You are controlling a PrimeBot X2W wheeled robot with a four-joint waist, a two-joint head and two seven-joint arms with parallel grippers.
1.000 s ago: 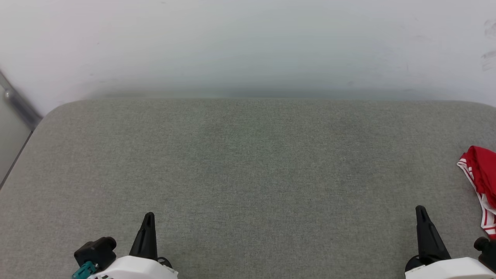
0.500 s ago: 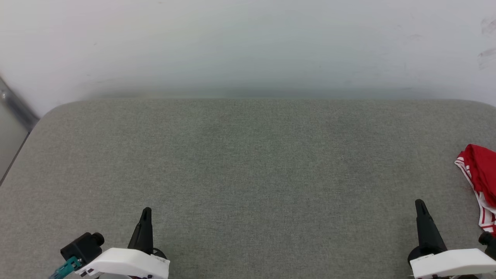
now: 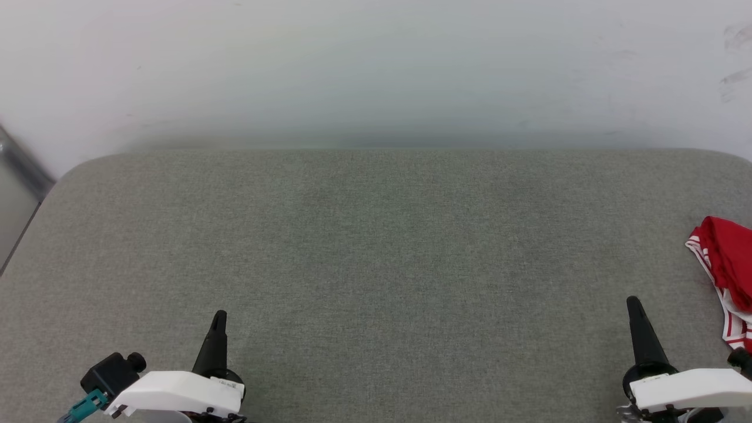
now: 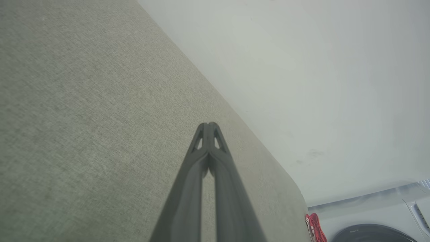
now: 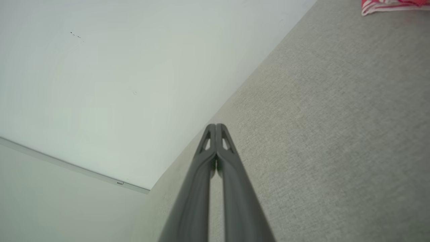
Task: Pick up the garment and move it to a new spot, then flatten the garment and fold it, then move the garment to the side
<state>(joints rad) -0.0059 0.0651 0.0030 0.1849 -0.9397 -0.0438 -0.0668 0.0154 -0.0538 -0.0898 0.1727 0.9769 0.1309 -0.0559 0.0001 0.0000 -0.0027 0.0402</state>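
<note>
Surface: grey-green woven pad (image 3: 376, 252) with rounded far corners, set against a pale wall (image 3: 376, 70).
Garment: the garment (image 3: 725, 264) lies bunched at the pad's far right, red, with striped red-and-white trim turned toward the middle. The head view's border cuts it off, so its full outline cannot be told, nor whether it is folded.
Left gripper: the left gripper (image 3: 218, 320) sits low at the near left, its fingers pressed together on nothing, well apart from the garment.
Right gripper: the right gripper (image 3: 634, 305) sits at the near right, its tips likewise closed and empty. It is near the garment without touching it.
Stage: cloth lying off to one side fits a heap waiting to be lifted, and equally one already set aside. These views do not settle which.
Hazard, edge: in the left wrist view the garment shows right at the pad's border, with a washing machine (image 4: 369, 233) beyond. A sideways nudge would probably push it over.
Hazard, closed tips: fingers brought in while pressed together would plough the cloth rather than grip it.
Hazard, partial sight: a reach judged from the visible part may catch only the trim or one loose layer, so the rest would trail and unbunch.
Hazard, weave: the pad's coarse textile likely drags on thin jersey, so sliding the garment would bunch it further.
</note>
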